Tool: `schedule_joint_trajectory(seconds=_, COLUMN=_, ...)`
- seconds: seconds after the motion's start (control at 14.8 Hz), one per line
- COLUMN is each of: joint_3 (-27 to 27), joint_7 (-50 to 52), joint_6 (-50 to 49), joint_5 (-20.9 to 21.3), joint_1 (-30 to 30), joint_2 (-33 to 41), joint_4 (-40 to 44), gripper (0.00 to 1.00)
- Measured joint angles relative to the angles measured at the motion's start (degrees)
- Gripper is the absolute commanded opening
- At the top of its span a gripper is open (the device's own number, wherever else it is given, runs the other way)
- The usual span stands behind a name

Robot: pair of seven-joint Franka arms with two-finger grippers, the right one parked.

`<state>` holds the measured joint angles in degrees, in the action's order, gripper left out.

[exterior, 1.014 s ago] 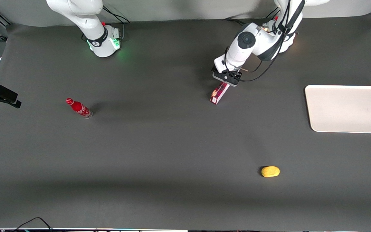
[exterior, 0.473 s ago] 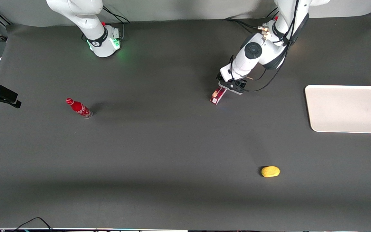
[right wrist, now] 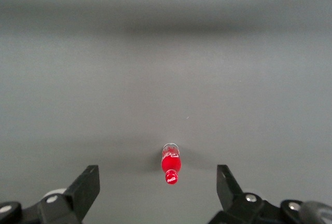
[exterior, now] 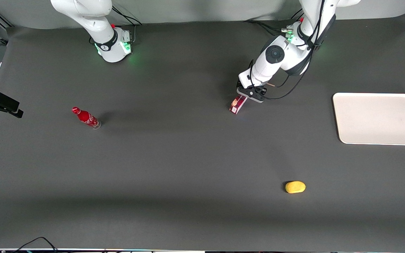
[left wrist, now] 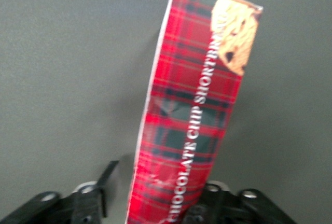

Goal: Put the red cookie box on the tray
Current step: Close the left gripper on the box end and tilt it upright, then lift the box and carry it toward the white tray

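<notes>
The tray (exterior: 378,118) lies flat toward the working arm's end of the table, well apart from the red cookie box (exterior: 238,104), which sits near the table's middle, close to the working arm's base. The gripper (exterior: 250,94) is down over the box's farther end. In the wrist view the box (left wrist: 194,115) runs lengthwise out from between the jaws, which are still closing and not yet gripping it. Its long axis slants, the free end pointing nearer the front camera and slightly toward the parked arm.
</notes>
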<state>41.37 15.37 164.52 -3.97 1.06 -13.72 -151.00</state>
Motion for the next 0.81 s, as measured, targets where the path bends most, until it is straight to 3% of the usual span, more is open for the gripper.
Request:
schedule_joint_trajectory(seconds=0.07, joint_3=0.0, joint_7=0.0, joint_6=0.0, joint_5=0.0, joint_1=0.0, joint_2=0.1, joint_4=0.1, gripper=0.1)
schedule_joint_trajectory(seconds=0.34, joint_3=0.0, joint_7=0.6, joint_6=-3.8, joint_5=0.0, joint_1=0.0, joint_2=0.5, joint_4=2.1, gripper=0.0)
schedule_joint_trajectory(seconds=0.81, joint_3=-0.7, joint_7=1.7, joint_6=-10.2, joint_5=0.0, joint_1=-0.1, joint_2=1.6, joint_4=5.5, gripper=0.0)
